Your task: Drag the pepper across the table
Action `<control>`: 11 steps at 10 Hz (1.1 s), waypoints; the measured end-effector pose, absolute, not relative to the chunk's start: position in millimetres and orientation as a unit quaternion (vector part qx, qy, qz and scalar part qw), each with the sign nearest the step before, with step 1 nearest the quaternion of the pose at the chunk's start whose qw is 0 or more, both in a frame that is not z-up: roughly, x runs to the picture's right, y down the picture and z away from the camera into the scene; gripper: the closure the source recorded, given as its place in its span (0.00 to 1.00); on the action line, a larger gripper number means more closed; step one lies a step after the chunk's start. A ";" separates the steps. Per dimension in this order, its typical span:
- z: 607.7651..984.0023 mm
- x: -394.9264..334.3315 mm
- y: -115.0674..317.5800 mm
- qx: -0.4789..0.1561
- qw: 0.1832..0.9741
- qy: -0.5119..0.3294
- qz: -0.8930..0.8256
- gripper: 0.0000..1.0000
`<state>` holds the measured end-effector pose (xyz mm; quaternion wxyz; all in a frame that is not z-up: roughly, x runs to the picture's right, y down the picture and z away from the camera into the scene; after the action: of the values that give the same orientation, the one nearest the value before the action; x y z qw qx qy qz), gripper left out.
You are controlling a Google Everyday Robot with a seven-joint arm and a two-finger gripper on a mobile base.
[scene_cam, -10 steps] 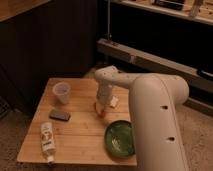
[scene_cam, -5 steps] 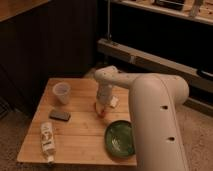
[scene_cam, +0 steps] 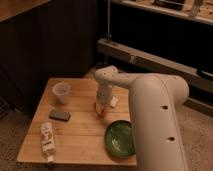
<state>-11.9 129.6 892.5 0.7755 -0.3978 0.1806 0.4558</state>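
The pepper shows as a small red-orange tip right under my gripper, near the middle of the light plank table. Most of the pepper is hidden by the gripper. The white arm reaches in from the right and bends down over the table's centre, with the gripper pointing down at the tabletop. The gripper touches or nearly touches the pepper.
A clear plastic cup stands at the back left. A dark flat phone-like thing lies left of centre. A bottle lies at the front left. A green plate sits at the front right. A pale square packet lies beside the gripper.
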 end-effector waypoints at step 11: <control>890.1 -3.5 132.9 -0.398 0.774 0.182 0.457 0.97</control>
<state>-3.5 132.9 890.1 0.7744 -0.3978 0.1823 0.4569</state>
